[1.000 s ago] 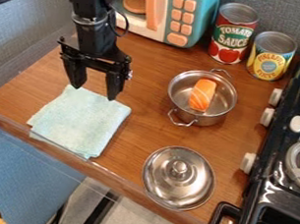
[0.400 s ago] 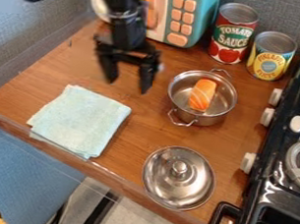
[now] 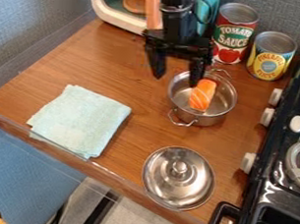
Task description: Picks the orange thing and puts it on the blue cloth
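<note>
Orange fish (image 3: 201, 96) lies in pot (image 3: 211, 120), blue cloth (image 3: 82, 121) folded.

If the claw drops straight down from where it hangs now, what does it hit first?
Most likely the rim of the steel pot, which the claw partly overlaps in this view. Depth is unclear, so the wooden counter might come first.

A toy kitchen, shown by the stove (image 3: 279, 182), pot (image 3: 207, 120), food cans and play microwave (image 3: 126, 20).

Gripper (image 3: 176, 81) nearer pot (image 3: 209, 120), farther fr cloth (image 3: 80, 120)
</note>
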`<state>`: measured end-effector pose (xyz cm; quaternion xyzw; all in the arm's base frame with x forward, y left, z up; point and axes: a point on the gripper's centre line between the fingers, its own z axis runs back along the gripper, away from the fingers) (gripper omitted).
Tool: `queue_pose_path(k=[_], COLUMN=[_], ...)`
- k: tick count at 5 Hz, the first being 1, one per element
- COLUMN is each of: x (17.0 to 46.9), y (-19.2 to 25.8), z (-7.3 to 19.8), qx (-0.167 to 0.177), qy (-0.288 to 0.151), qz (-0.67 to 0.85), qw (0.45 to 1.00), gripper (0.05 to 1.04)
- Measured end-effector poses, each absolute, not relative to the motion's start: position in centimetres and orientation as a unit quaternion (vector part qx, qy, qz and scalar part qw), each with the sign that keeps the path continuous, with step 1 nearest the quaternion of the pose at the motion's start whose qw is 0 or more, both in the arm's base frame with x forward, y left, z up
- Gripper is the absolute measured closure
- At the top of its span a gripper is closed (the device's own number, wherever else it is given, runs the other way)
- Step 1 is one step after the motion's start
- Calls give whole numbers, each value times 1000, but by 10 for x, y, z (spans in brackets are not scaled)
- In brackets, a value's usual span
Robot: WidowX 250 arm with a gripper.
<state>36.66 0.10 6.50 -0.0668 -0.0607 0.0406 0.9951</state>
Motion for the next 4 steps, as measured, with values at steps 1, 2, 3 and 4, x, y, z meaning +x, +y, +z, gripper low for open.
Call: queue_pose_path(k=[1, 2, 3, 4], x=[372, 381, 387, 394], y=[-13, -18, -25, -33], z=[64, 59, 53, 40], qx=[-57, -49, -40, -38], qy=[-82, -102, -116, -114], qz=[51, 61, 65, 62], qw=[994, 992, 990, 991], gripper=[85, 85, 85, 85])
